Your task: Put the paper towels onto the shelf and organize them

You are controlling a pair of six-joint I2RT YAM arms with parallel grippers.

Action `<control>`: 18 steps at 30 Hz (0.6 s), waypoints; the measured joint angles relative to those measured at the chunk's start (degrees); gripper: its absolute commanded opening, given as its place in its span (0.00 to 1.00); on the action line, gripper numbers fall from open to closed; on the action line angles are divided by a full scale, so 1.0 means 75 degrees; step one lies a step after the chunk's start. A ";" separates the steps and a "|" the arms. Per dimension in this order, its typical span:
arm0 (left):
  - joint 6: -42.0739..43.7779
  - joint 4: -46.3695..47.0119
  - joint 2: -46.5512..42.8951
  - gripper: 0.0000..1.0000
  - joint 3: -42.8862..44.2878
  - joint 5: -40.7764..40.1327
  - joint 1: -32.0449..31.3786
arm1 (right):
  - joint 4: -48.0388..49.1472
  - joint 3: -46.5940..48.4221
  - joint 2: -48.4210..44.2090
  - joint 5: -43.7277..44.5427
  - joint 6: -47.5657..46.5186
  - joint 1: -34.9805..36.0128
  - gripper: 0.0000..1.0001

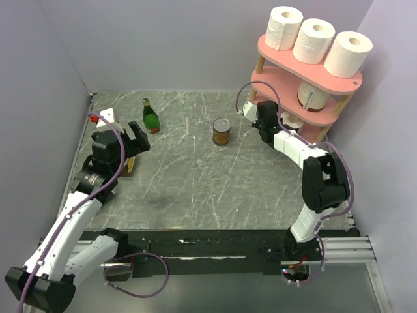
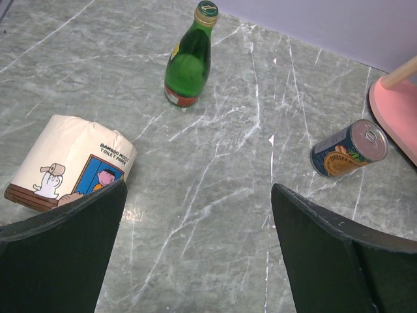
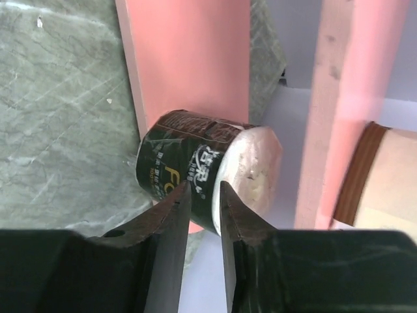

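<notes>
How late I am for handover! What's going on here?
Three white paper towels stand on the top tier of the pink shelf. The right gripper is shut low by the shelf, tips at a dark-wrapped roll; a grip is unclear. The left gripper hangs open over the table near a printed toilet paper roll.

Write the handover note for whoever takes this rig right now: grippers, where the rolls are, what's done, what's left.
Left gripper: open and empty, well above the table, next to a wrapped roll.
Right gripper: shut, tips at a dark-wrapped roll at the lower level of the shelf; whether it pinches the wrapper cannot be told.
Rolls: three white paper towels stand in a row on the top tier; another wrapped roll sits on the middle tier.
Done: the three white ones are shelved.
Left: probably settle the dark-wrapped roll, then shelve the one on the table.
</notes>
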 measured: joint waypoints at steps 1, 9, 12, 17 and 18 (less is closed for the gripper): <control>0.0000 0.0000 0.0000 0.99 0.0000 0.0000 0.0000 | 0.0000 0.0009 0.0067 0.0006 0.0006 -0.0015 0.30; 0.0000 0.0000 0.0026 0.99 0.0000 0.0003 0.0000 | -0.0187 0.0061 0.0825 0.0064 0.0003 -0.0338 0.28; 0.0000 0.0000 0.0038 0.99 0.0000 0.0003 0.0000 | -0.0058 0.0070 0.1003 0.0111 -0.0154 -0.0510 0.28; 0.0000 0.0006 0.0079 0.99 0.0000 0.0003 0.0000 | 0.0131 0.0230 0.1142 0.0230 -0.0338 -0.0752 0.28; 0.0000 0.0003 0.0099 0.99 0.0000 0.0003 0.0000 | 0.0181 0.0291 0.1183 0.0248 -0.0367 -0.0810 0.28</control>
